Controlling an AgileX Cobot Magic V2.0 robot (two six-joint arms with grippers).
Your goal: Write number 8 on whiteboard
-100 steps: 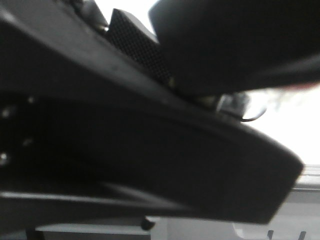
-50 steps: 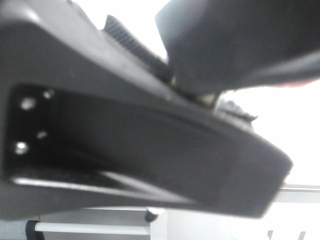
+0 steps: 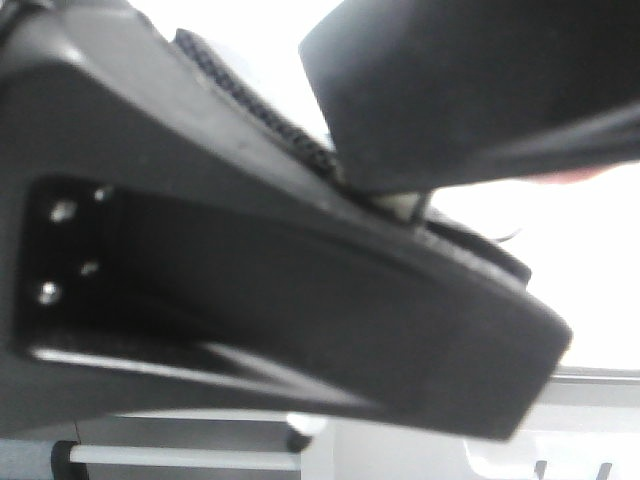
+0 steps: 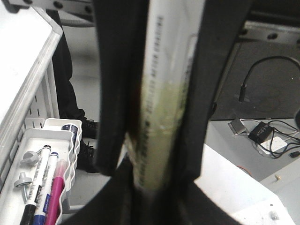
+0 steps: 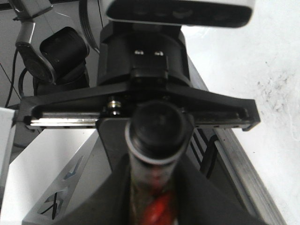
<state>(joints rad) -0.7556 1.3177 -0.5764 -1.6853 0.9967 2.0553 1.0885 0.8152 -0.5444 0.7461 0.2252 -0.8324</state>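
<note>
My left gripper (image 4: 161, 187) is shut on a pen (image 4: 166, 93), whose white printed barrel runs up between the black fingers. My right gripper (image 5: 154, 206) is shut on a pen (image 5: 157, 126) with a round black end, a grey ring and a red label. That end points at the left gripper's body (image 5: 140, 65) close ahead. The whiteboard (image 5: 262, 56) lies beside it, glossy white with dark specks and a grey edge rail (image 5: 243, 164). Blurred black arm parts (image 3: 250, 300) block most of the front view. The number 8 is out of view.
A white tray (image 4: 70, 140) holding several markers stands beside a white perforated shelf (image 4: 23, 61). Cables and a power adapter (image 4: 262, 131) lie on the grey floor. A black device on a stand (image 5: 61, 51) sits behind the left gripper.
In the front view the near black arm shell has shifted slightly, and its screws are now further into view. The dark part above it has barely moved.
</note>
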